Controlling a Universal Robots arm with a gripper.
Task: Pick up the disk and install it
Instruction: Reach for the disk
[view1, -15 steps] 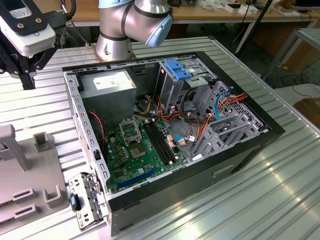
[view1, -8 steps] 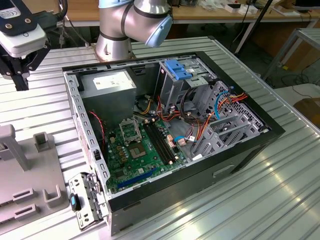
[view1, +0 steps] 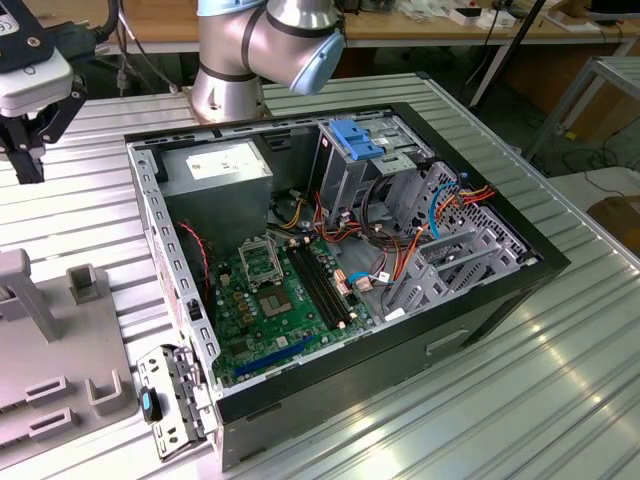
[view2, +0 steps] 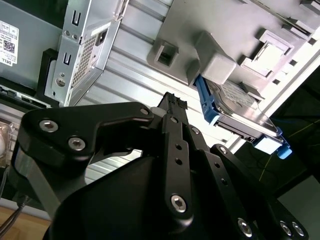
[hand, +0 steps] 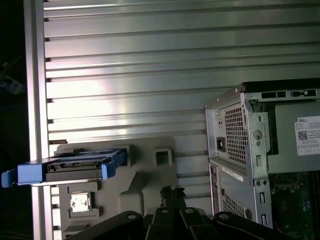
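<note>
The disk (hand: 75, 167) is a dark flat drive in bright blue rails. It lies across one end of a grey holder (hand: 150, 175) and sticks out past the table's edge. In the second wrist view the disk (view2: 240, 112) rests on the same grey holder (view2: 220, 60). My gripper (view1: 30, 165) hangs above the table at the exterior view's far left, over the grey holder (view1: 60, 340). Its black fingers meet with nothing between them, as both wrist views show (view2: 172, 100) (hand: 170, 191). It is apart from the disk.
An open computer case (view1: 480, 300) lies on the ribbed metal table (view1: 560, 400), with the motherboard (view1: 270, 300) exposed. A grey drive cage with a blue bracket (view1: 355, 138) sits at its far end beside the power supply (view1: 215, 170). The robot's base (view1: 230, 90) stands behind the case.
</note>
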